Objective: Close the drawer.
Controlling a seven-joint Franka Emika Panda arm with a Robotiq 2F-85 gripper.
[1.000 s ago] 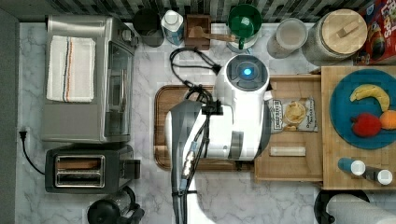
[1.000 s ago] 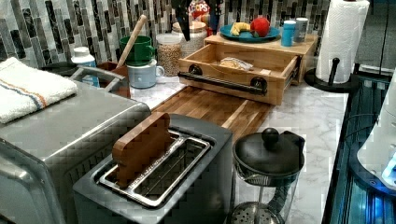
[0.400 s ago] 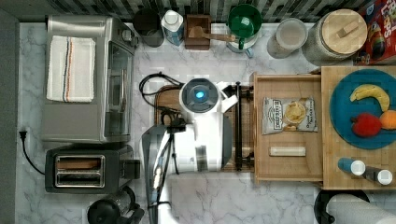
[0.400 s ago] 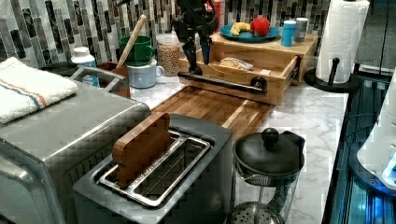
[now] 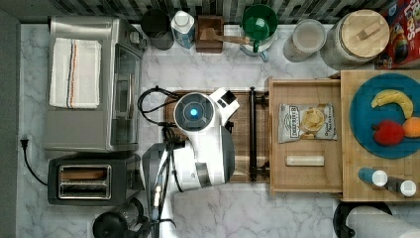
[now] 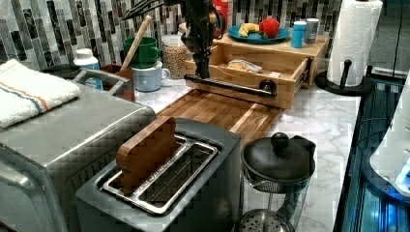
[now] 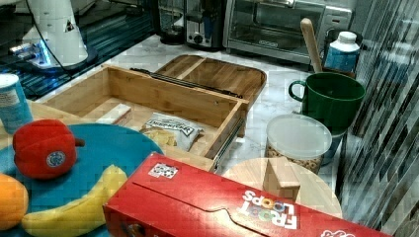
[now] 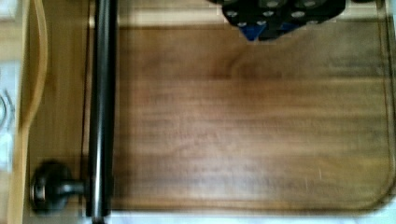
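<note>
We see the drawer (image 5: 306, 89) pulled well out of the light-wood unit, its open box lying between the dark cutting board (image 5: 242, 131) and the slab top that carries the blue plate (image 5: 364, 119) in the top view. Inside it lie a snack packet (image 5: 306, 122) and, nearer the top view's bottom, a small pale stick-shaped pack (image 5: 304, 160) — the two apart from each other on the flat bottom. The black bar handle (image 5: 252, 134) runs along the drawer's front, just beside the board's edge. In the left view the gripper (image 6: 203, 72) hangs over the handle's far end, its dark tip down at the bar; we cannot tell whether it touches the bar, nor whether it is spread or closed. The top view shows the arm's white body (image 5: 205, 144) over the cutting board, covering much of it. In the wrist view the handle (image 8: 103, 112) stands as a dark rod beside the board's brown grain, with one round mount (image 8: 46, 192) fixing it to the drawer front. On the plate sit a banana (image 5: 393, 99), a red pepper-like toy (image 5: 389, 133) and an orange fruit (image 5: 412, 126). The right view shows the drawer (image 7: 148, 94) from behind the plate, open, with the packet (image 7: 170, 129) in it — and a green mug (image 7: 331, 101) off to the right view's right.
</note>
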